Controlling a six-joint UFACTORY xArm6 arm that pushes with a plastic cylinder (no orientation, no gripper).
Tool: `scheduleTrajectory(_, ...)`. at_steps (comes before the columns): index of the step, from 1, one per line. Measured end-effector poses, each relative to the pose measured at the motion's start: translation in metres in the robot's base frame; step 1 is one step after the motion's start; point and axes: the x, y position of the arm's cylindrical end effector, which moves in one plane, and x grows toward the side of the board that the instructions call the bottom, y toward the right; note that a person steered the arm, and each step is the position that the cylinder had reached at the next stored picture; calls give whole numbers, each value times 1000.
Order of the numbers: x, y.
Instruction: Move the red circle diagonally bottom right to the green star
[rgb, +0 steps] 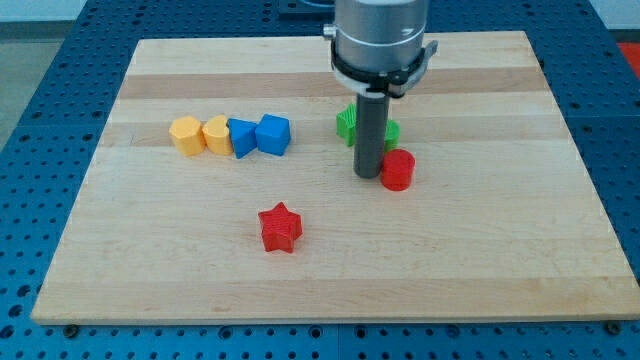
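Note:
The red circle (398, 170) is a short red cylinder right of the board's middle. The green star (347, 124) lies just up and left of it, partly hidden behind my rod; a separate, rounded green block shows on the right side of the rod. My tip (369, 176) rests on the board right against the red circle's left side, just below the green star.
A row of blocks lies at the view's left: a yellow hexagon (186, 134), a yellow heart-like block (216, 133), a blue block (242, 137) and a blue cube (273, 134). A red star (280, 227) sits lower, toward the view's bottom. The wooden board (520, 270) lies on a blue perforated table.

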Motion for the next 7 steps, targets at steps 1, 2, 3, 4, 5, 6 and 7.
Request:
scheduleTrajectory(1, -13, 16)
scheduleTrajectory(2, -22, 23)
scheduleTrajectory(3, -26, 25)
scheduleTrajectory(4, -27, 26)
scheduleTrajectory(5, -24, 26)
scheduleTrajectory(6, -13, 19)
scheduleTrajectory(7, -8, 0)
